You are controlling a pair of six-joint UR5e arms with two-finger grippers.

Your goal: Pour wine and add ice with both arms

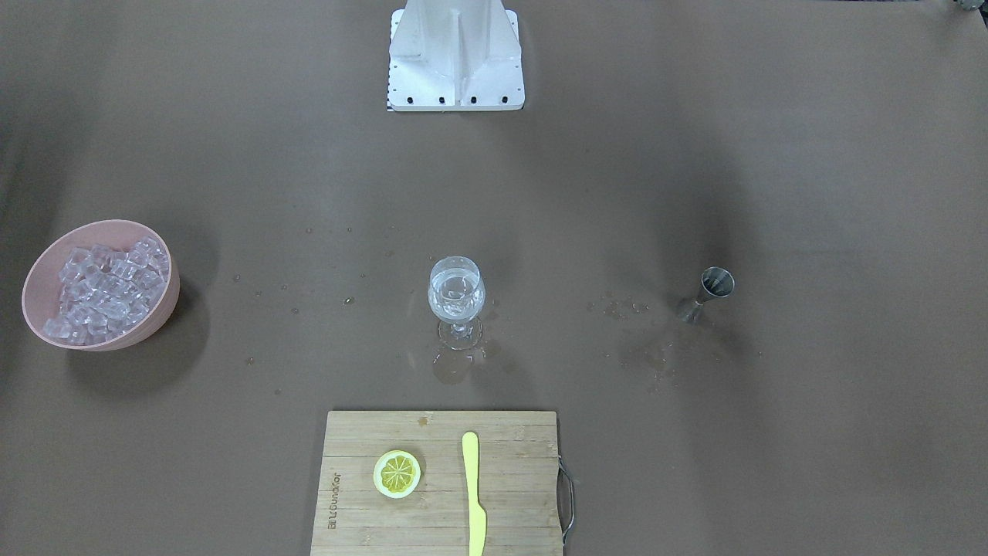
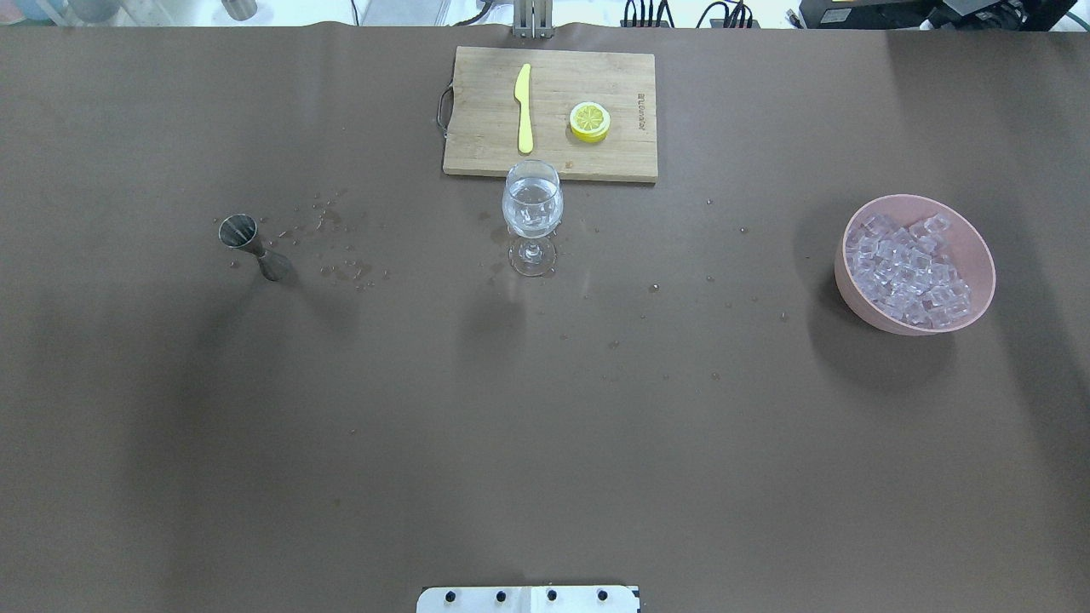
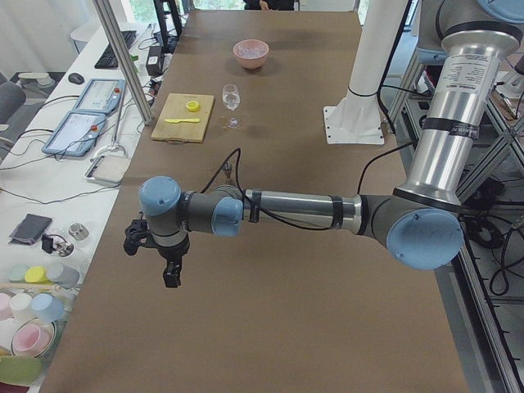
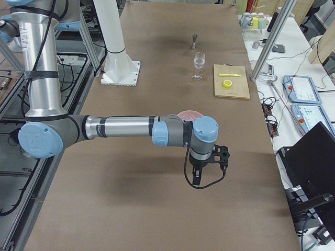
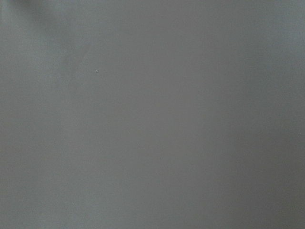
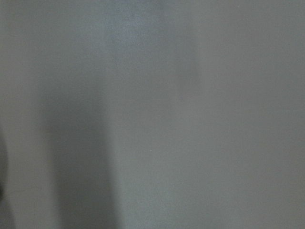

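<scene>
Though at opposite ends — left arm (image 3: 295,211), right arm (image 4: 125,127) outstretched.

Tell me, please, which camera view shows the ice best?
Exterior front-facing: the ice fills the pink bowl, cubes individually distinct. Overhead is nearly as good; exterior left shows it tiny; in exterior right the right arm mostly hides it; wrist views miss it.
</scene>
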